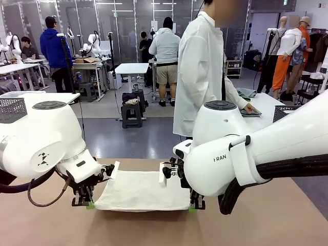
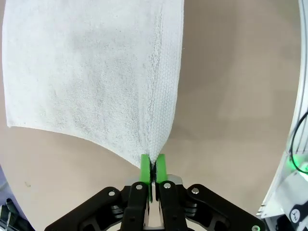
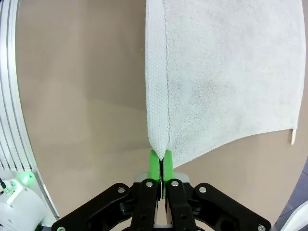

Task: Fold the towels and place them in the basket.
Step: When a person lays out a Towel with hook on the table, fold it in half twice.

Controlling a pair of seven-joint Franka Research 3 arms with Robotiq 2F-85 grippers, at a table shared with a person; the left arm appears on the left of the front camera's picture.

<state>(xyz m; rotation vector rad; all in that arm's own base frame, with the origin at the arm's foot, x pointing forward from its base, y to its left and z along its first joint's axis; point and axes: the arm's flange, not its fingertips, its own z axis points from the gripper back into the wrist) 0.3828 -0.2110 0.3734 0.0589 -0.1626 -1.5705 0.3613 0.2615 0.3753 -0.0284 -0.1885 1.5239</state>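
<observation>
A cream-white towel [image 1: 143,190] lies spread on the brown table [image 1: 154,230] between my two arms. My left gripper [image 1: 89,205] is shut on its near left corner, and my right gripper [image 1: 193,207] is shut on its near right corner. In the left wrist view the towel [image 2: 86,72] runs up from the green pads [image 2: 144,166] of the left gripper [image 2: 153,163]. The right wrist view shows the towel [image 3: 226,72] pinched the same way in the right gripper [image 3: 160,161]. A dark mesh basket [image 1: 285,111] peeks out behind my right arm.
A person in a white coat [image 1: 202,72] stands at a white table [image 1: 269,102] at the far right, one hand [image 1: 251,108] on a grey-blue cloth [image 1: 245,113]. Another greyish cloth [image 1: 247,93] lies behind it. A second dark mesh bin [image 1: 11,109] sits at far left.
</observation>
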